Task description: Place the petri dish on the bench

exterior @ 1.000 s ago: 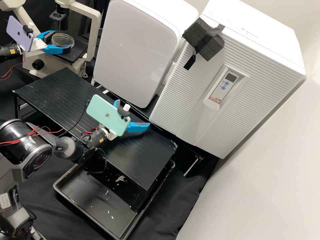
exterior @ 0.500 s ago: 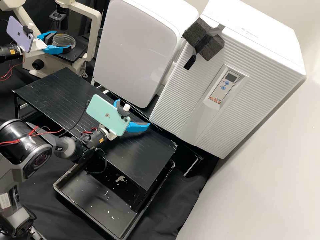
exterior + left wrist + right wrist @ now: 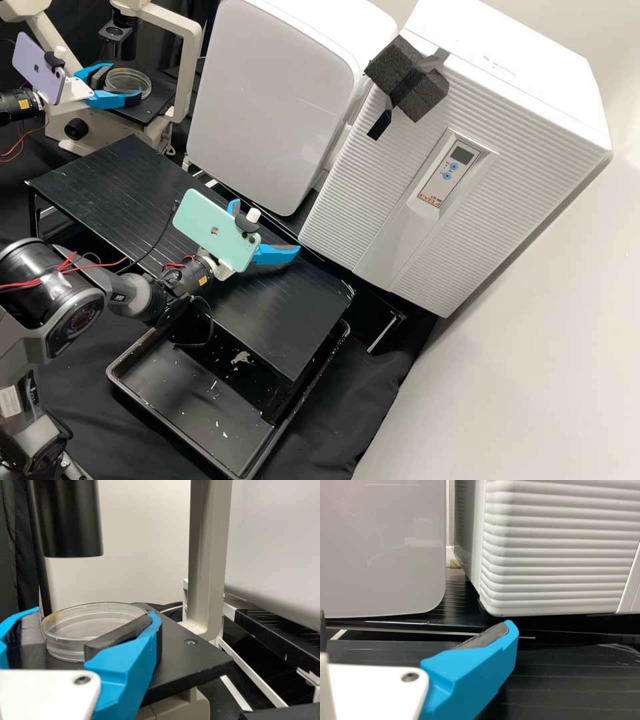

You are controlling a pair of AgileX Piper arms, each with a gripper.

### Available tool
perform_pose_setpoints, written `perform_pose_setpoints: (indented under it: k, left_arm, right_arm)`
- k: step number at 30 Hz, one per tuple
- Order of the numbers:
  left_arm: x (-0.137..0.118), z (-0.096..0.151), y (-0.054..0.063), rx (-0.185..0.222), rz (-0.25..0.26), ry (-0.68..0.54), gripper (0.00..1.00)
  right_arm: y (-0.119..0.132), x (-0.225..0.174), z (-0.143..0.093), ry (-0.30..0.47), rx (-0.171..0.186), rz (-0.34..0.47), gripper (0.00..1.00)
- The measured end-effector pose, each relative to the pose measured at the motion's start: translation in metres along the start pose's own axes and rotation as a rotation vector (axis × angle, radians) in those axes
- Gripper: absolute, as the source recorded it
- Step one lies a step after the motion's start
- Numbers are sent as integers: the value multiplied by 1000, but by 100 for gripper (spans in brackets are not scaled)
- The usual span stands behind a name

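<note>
The left claw [image 3: 126,80] is spread around the near side of the petri dish [image 3: 137,91] on the microscope's black stage [image 3: 162,103], though contact is hard to judge. The right claw [image 3: 267,225] stands apart over the bench [image 3: 120,170].

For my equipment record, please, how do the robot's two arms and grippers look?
The left arm and right arm are dark grey and black, with red wires and yellow labels. Left gripper and right gripper are white with blue fingers; purple phone mounted left, mint-green phone right.
</note>
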Motion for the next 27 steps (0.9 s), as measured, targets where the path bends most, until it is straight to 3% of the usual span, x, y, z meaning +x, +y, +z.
perform_pose_setpoints:
  k: [11, 24, 27]
  left_arm:
    - [-22, -3, 19, -8, -56, -1, 0]
    - [-39, -9, 34, -64, -55, 32, 0]
    - [-40, -9, 36, -48, -55, 20, 0]
  right_arm:
    - [0, 0, 0, 0, 0, 0, 100]
    - [0, 0, 0, 0, 0, 0, 100]
    - [0, 0, 0, 0, 0, 0, 100]
